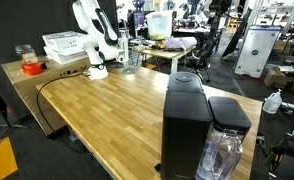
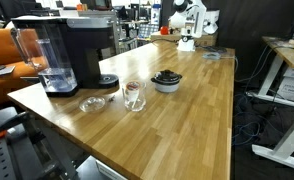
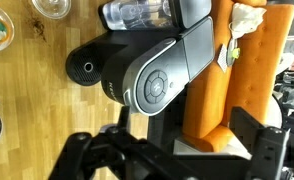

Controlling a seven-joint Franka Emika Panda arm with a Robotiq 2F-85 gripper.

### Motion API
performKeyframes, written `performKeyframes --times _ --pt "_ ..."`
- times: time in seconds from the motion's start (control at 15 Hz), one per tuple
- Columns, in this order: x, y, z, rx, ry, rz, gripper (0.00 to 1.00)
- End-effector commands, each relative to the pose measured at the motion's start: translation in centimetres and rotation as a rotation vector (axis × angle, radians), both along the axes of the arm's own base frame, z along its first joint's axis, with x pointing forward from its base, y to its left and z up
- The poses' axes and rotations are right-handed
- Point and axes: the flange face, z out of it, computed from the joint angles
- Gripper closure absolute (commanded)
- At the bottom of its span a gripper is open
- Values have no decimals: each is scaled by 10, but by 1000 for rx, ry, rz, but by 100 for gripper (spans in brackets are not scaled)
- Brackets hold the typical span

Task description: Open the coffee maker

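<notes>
The coffee maker (image 1: pixel 185 120) is a tall matte-black box at the near end of the wooden table, with a clear water tank (image 1: pixel 225 150) at its side. It also stands at the table's left end in an exterior view (image 2: pixel 72 50). Its rounded lid is down in every view. The wrist view shows the lid with its grey round button panel (image 3: pixel 152 80) from above. My gripper (image 3: pixel 172 150) is open and empty, its dark fingers spread wide at the bottom of that view, apart from the machine. The white arm (image 1: pixel 95 45) stands at the far end of the table.
A drinking glass (image 2: pixel 133 96), a small glass dish (image 2: pixel 92 103) and a white bowl (image 2: pixel 167 80) sit near the machine. White boxes (image 1: pixel 65 45) and a red-filled container (image 1: pixel 30 65) stand beside the arm's base. An orange sofa (image 3: pixel 237 70) is behind the machine.
</notes>
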Motion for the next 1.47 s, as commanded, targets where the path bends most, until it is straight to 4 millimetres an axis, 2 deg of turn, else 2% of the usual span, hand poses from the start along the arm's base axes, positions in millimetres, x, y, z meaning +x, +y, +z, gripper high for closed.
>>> performKeyframes --times 0.0,0.2,0.33,0.87,0.93,1.0,1.4 --pt "0 -1 1 0 1 1 0" --pt "6 5 2 21 15 19 0" --pt "14 4 -6 78 45 46 0" --pt "53 -28 -48 174 131 74 0" --pt "56 -28 -53 190 143 91 10" --pt "59 -25 -56 200 157 111 26" --pt "75 -11 -76 254 204 195 69"
